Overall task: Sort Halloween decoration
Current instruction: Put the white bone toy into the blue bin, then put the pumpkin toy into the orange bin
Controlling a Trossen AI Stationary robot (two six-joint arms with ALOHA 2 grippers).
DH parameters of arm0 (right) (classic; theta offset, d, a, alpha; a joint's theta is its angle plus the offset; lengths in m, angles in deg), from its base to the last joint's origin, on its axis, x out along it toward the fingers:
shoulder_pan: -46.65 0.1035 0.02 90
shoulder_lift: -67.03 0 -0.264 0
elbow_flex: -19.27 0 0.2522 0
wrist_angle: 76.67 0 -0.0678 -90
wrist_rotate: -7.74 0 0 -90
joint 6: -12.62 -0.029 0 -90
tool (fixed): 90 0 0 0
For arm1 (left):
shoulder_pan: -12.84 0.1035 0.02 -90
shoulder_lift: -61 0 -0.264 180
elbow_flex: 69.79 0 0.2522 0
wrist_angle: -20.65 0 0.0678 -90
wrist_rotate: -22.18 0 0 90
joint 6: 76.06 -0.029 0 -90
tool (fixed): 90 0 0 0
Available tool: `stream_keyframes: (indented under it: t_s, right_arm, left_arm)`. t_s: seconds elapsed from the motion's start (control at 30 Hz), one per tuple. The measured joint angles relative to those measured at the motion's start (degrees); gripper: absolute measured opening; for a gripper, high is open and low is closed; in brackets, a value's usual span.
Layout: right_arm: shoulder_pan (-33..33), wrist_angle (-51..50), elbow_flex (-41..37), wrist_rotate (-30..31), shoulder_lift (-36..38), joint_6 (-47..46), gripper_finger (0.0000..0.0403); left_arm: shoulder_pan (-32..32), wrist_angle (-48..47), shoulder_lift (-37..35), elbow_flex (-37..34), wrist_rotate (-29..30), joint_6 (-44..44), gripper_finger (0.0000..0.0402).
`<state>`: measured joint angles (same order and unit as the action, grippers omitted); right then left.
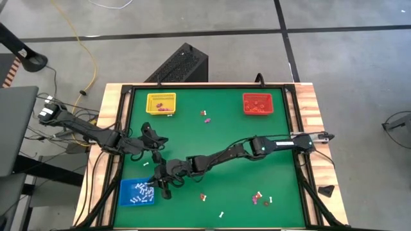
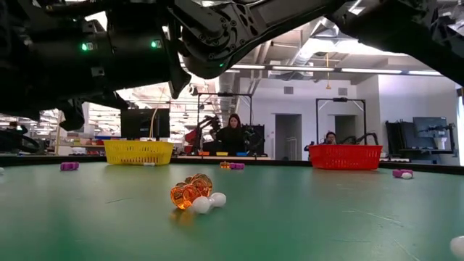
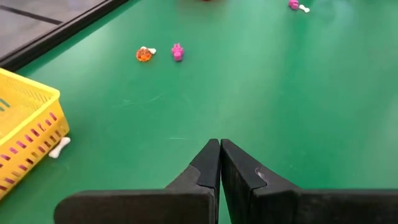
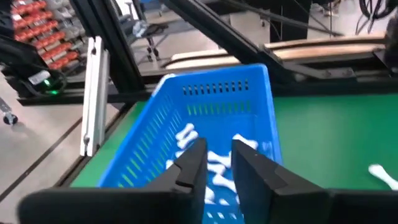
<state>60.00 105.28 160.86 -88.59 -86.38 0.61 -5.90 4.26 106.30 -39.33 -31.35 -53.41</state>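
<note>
The flat green worktop is seen from above with three square plastic baskets on it: a blue slotted one at about 8 o'clock, a yellow one at 11 and a red one at 1. The right pincer is parked right at the blue basket's rim, jaws parted a narrow bit with nothing seen between them; in the right wrist view white stick-like trinkets are piled in the basket just beyond the fingertips. So a drop-off there is probably being wrapped up.

The loose bits that are left are mostly scattered at 5 o'clock, well apart from that pincer. The left pincer, closed tight and empty, is nearer the pair by the yellow basket at 12. No readable writing or brand is spotted anywhere.
</note>
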Motion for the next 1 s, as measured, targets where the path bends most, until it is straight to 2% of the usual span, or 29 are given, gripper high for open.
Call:
stream_keyframes:
  t_s: [0.07,0.17,0.27,0.37,0.57,0.73,0.9,1.0]
  right_arm:
    - [-0.1,-1.4,0.0,-0.4,0.2,0.0,0.0118]
    - [-0.7,-8.1,0.0,-6.0,2.4,1.9,0.0139]
    - [-0.8,-20.3,0.0,-9.2,7.5,3.7,0.0149]
    - [-0.5,-34.5,0.2,-8.6,12.8,8.1,0.0148]
    - [2.8,-63.1,-0.1,0.1,22.3,10.6,0.013]
    - [4.6,-80.7,0.1,9.5,32.3,5.1,0.0116]
    - [6.3,-89.1,-5.1,17.9,41.6,-3.1,0.0105]
    - [10.1,-90.4,-13.1,24.1,48.5,-9.0,0.0099]
  left_arm:
    - [0.0,0.1,0.0,0.0,0.3,-1.0,0.0]
    - [0.0,1.2,0.0,0.0,0.4,-3.3,0.0]
    - [0.0,5.5,0.0,0.0,1.1,-5.6,0.0]
    - [0.0,10.0,0.1,0.0,1.8,-7.9,0.0]
    - [-0.4,19.6,0.1,0.0,2.2,-12.6,0.0]
    - [-2.0,24.1,0.9,0.0,1.7,-16.7,0.0]
    - [-1.8,38.4,0.8,0.0,1.6,-28.4,0.0]
    - [-1.9,41.4,0.7,0.1,-1.9,-26.1,0.0]
